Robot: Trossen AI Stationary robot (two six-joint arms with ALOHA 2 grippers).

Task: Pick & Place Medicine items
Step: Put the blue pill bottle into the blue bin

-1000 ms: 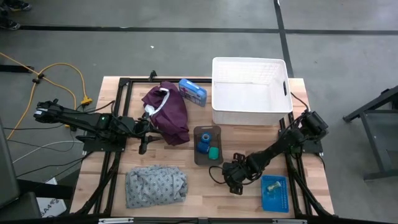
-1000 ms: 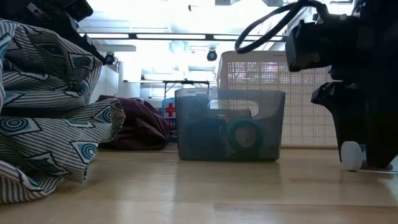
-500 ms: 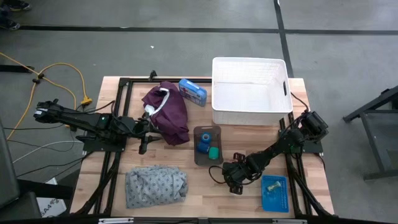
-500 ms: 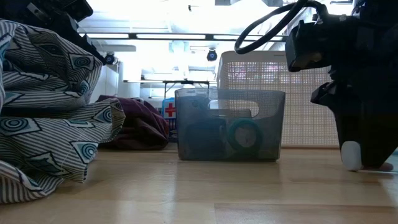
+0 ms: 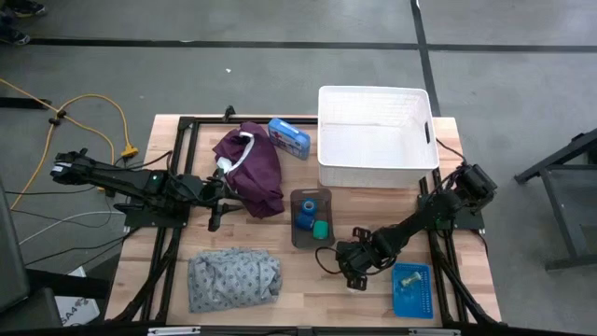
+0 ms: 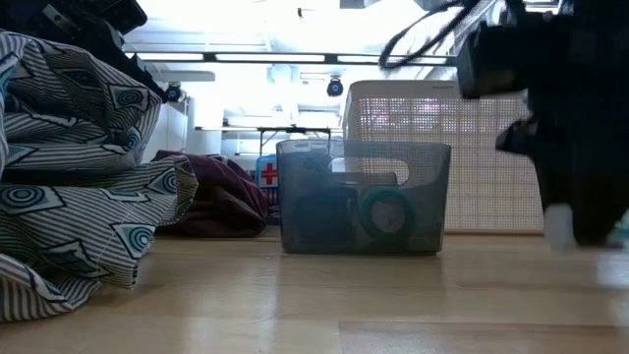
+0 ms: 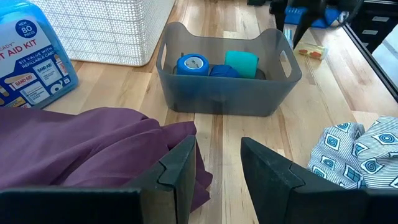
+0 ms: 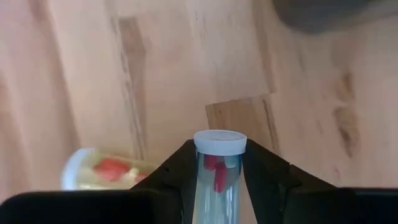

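The wooden table (image 5: 289, 271) carries a white basket (image 5: 377, 136), grey bin (image 5: 311, 218), two cloths.

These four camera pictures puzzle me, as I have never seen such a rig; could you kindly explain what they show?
Two dark robot arms work at a wooden table. One camera looks down from above, one sits at table-top height, and one rides on each wrist. On the table lie a white slatted basket, a grey plastic bin with blue and green rolls, a maroon garment, a grey patterned cloth and a blue tray. The right gripper grips a small clear vial with a white cap. The left gripper waits open near the garment.
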